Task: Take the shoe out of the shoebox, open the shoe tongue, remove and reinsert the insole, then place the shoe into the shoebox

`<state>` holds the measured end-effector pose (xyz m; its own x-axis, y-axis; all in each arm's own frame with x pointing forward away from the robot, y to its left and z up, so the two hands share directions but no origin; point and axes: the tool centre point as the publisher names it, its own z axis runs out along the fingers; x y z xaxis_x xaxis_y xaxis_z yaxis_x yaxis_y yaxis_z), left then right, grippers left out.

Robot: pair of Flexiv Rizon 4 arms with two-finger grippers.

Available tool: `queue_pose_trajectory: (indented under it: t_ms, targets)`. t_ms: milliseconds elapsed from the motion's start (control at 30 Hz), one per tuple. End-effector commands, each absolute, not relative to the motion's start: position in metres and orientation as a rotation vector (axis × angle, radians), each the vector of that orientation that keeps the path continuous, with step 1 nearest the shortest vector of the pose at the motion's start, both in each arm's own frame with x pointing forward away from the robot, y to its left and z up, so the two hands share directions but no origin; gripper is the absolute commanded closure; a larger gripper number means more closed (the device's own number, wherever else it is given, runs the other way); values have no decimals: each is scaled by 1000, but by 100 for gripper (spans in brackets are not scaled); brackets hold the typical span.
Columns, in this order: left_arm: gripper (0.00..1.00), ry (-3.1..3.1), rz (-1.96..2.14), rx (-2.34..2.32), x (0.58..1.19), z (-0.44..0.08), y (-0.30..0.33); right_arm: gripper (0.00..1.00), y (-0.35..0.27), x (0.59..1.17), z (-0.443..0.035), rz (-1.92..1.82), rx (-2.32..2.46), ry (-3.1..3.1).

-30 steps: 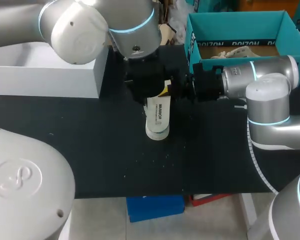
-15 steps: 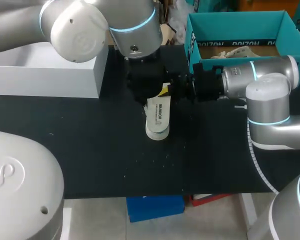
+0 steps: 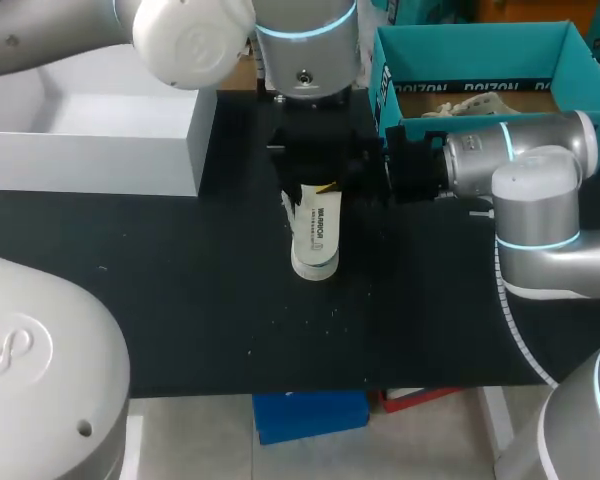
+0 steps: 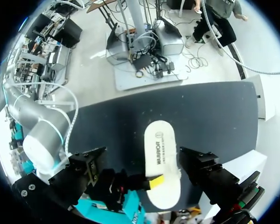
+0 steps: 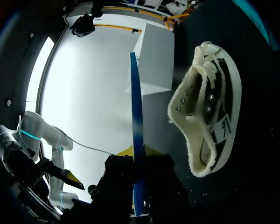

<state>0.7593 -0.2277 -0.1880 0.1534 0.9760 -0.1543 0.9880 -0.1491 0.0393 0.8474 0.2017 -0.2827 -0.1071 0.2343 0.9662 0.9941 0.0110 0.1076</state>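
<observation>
On the black table (image 3: 180, 300) we count one shoe (image 5: 207, 112), one insole (image 5: 136, 140), one shoebox (image 3: 460, 55), one white box (image 3: 90, 150) and our two grippers.

Shoe: one. It is a white-and-black high-top with white laces, lying on its side on the table, outside the shoebox, between it and the white box.

Insole: one. It is out of the shoe and held just over it, white on its upper face and blue along the edge seen from the right wrist.

Right gripper (image 5: 136, 154): clamped on the insole from both faces.

Left gripper (image 4: 142, 156): spread wide above the insole, grasping nothing.

Shoebox: one. It is teal and open, at the table's far right, with crumpled paper (image 3: 460, 105) inside.

Writing: we note three places, none read off here. Dark print runs along the insole's upper face, pale lettering along the shoebox's inner wall, and there is a printed patch on the shoe's side
</observation>
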Motion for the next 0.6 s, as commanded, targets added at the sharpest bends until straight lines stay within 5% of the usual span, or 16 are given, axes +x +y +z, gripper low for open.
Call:
queue_pose_trajectory:
  t_ms: [33, 600]
  targets:
    - [0, 1963, -113, 2273, 752, -185, -225, 100, 203, 847, -283, -1172, -1333, -1463]
    - [0, 1864, -75, 2315, 806, -159, -226, 100, 203, 847, -283, -1172, -1333, -1463]
